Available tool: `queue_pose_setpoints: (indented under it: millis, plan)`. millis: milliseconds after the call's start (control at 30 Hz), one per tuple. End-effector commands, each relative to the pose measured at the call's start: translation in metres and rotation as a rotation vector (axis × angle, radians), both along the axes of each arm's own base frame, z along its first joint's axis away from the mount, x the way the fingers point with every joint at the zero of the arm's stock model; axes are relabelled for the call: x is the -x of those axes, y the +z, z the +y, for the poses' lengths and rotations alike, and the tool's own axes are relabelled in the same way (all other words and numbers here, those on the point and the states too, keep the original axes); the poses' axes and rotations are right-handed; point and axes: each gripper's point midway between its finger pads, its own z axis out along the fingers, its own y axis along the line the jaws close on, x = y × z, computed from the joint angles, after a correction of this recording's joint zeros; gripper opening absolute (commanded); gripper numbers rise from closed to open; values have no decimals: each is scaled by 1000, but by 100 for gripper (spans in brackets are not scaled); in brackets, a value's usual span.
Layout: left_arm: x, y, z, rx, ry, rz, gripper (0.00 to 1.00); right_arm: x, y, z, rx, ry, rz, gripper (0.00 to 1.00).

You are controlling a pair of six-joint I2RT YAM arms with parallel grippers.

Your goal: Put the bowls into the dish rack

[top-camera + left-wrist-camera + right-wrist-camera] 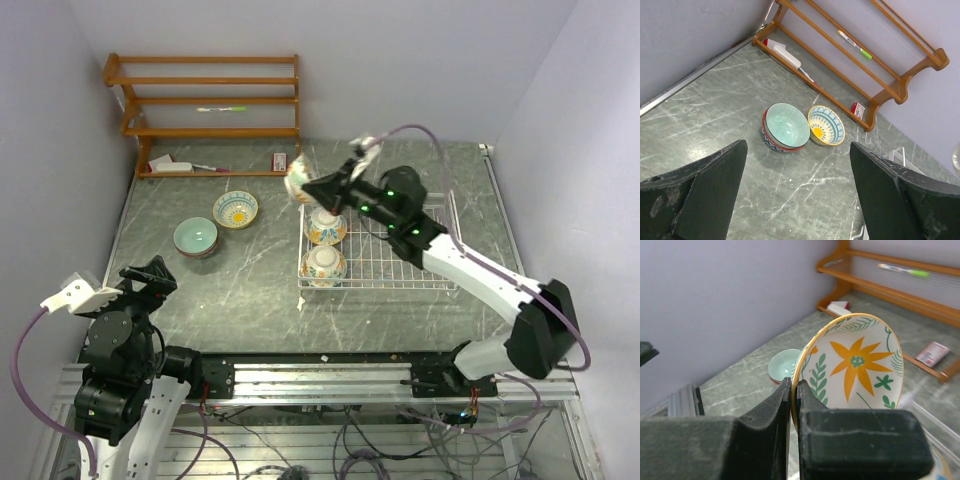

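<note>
My right gripper (318, 188) is shut on the rim of a white bowl with an orange flower (855, 365), holding it tilted on edge above the far left corner of the white wire dish rack (400, 268). In the top view this bowl (297, 178) hangs just past the rack's back edge. Two patterned bowls (326, 227) (324, 265) sit in the rack's left end. On the table to the left lie a pale teal bowl (786, 125) and a yellow and blue bowl (826, 125). My left gripper (797, 150) is open and empty, hovering short of them.
A brown wooden shelf unit (210, 100) stands against the back wall, with a green marker (855, 45) on one shelf and small packets at its foot. Walls close off the left and right sides. The teal bowl (782, 365) shows behind the held bowl.
</note>
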Motion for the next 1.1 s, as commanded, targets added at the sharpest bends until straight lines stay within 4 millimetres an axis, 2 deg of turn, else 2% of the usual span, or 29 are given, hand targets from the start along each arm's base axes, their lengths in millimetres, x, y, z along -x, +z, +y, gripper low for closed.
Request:
queue_pose_setpoints:
  millis: [0,33,133,500,833,1067]
  plan:
    - [2,12,0,3,-7,-44,95,1,31,-49,-187,3,48,0]
    - [3,13,0,3,-9,-46,95,1,16,-57,-178,-8,88,0]
    - [3,13,-1,3,-12,-46,95,6,-4,-77,-199,-21,173,0]
    - [2,13,-2,3,-20,-46,95,11,-61,-135,-358,-106,426,0]
    - [2,13,-1,4,-16,-43,95,7,-94,-149,-483,-35,588,0]
    - [2,13,-1,5,-15,-45,95,4,-123,-152,-506,-68,695,0]
